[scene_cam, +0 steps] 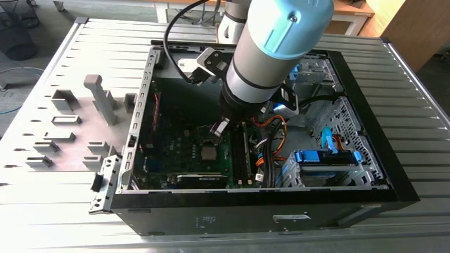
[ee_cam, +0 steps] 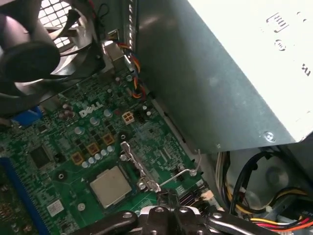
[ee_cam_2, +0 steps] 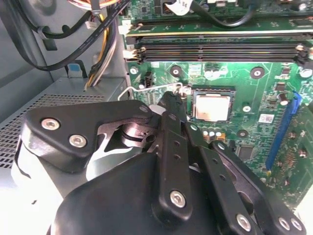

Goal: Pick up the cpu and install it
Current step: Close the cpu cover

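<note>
Harsh table (scene_cam: 105, 42) glare, dim case (scene_cam: 232, 211) interior

The cpu (scene_cam: 209, 153) (ee_cam_2: 212, 107) (ee_cam: 110, 186), a small flat square chip with a silvery-grey top, lies level in its dark socket frame (ee_cam_2: 213, 90) on the green motherboard (scene_cam: 172, 153) inside the open computer case (scene_cam: 246, 211), top bare in both wrist views

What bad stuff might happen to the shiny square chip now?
1. The cpu lies uncovered in its socket on the green board. A bump might nudge it crooked.
2. The gripper is right beside the thin wire lever, so it might snag or bend it.
3. Loose cables hang close to the arm inside the case and might catch on it.
</note>
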`<state>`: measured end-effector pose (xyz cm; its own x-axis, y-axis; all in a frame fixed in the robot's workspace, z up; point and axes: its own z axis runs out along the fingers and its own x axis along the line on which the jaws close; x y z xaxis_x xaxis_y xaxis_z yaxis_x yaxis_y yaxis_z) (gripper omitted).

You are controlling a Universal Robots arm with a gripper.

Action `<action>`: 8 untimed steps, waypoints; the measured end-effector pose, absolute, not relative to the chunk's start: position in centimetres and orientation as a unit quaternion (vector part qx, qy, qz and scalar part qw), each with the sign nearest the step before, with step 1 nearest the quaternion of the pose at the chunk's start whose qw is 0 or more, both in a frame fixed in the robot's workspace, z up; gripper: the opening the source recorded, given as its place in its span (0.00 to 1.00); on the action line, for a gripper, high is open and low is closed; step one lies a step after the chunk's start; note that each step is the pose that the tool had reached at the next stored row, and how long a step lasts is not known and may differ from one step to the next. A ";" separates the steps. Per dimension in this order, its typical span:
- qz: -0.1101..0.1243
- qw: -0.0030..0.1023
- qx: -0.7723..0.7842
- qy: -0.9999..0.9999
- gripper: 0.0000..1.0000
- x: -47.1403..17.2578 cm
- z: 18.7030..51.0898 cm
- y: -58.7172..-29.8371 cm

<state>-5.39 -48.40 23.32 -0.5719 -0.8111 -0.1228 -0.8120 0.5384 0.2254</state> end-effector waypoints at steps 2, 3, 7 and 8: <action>0.129 0.001 -0.463 0.877 0.11 -5.4 23.3 -48.6; 0.129 0.001 -0.463 0.877 0.11 -5.4 23.3 -48.7; 0.128 0.000 -0.464 0.877 0.11 -5.3 23.3 -49.2; 0.128 -0.001 -0.464 0.877 0.11 -5.3 23.3 -49.3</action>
